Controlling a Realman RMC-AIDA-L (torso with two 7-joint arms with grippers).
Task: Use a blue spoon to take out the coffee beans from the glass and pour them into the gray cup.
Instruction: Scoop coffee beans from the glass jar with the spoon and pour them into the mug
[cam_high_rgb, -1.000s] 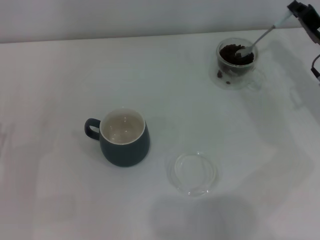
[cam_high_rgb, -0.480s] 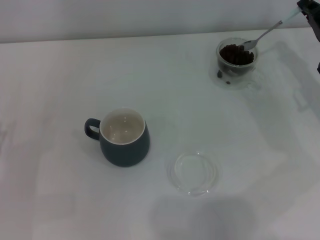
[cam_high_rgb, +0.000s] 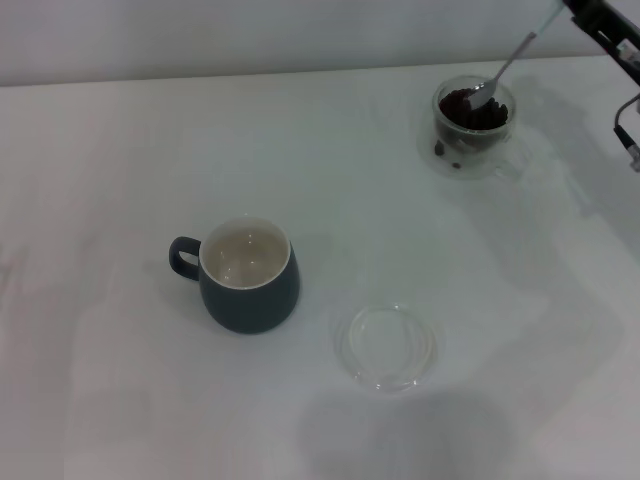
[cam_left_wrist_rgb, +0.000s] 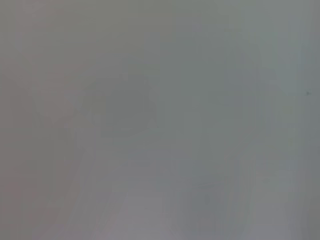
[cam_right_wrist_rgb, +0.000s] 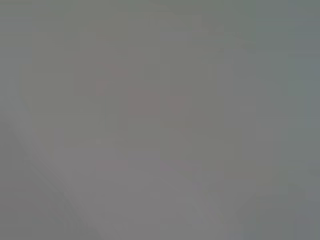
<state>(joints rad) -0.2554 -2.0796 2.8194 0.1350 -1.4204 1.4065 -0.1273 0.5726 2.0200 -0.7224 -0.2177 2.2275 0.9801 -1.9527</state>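
Right pincer (cam_high_rgb: 585, 12): at the far right edge of the head view, only partly in frame, holding the pale handle end of the blue spoon (cam_high_rgb: 497, 77); jaws themselves cut off by the frame edge, grip inferred from the spoon hanging steeply from it. Spoon bowl: down and inward from the pincer, at the rim of the glass (cam_high_rgb: 473, 115), resting on or just over the heap of coffee beans (cam_high_rgb: 470, 108); load in the bowl too small to judge. Gray cup (cam_high_rgb: 248, 276): well apart from the pincer, across the desk (cam_high_rgb: 120, 160), cream inside showing no beans. Clear round dish (cam_high_rgb: 388, 347): nearer than the cup, off the direct line between glass and cup. Left pincer: not seen anywhere. Risks, as judgement: long carry to the cup with a shallow bowl, beans likely to roll off at any tilt or jolt; steep handle angle apt to tip the load on lifting; spoon neck catching the rim could nudge or topple the light glass; a few beans seem to sit low in the glass wall. Views: head view alone carries every item; both wrist views plain gray blanks, nothing of the fingers or spoon.
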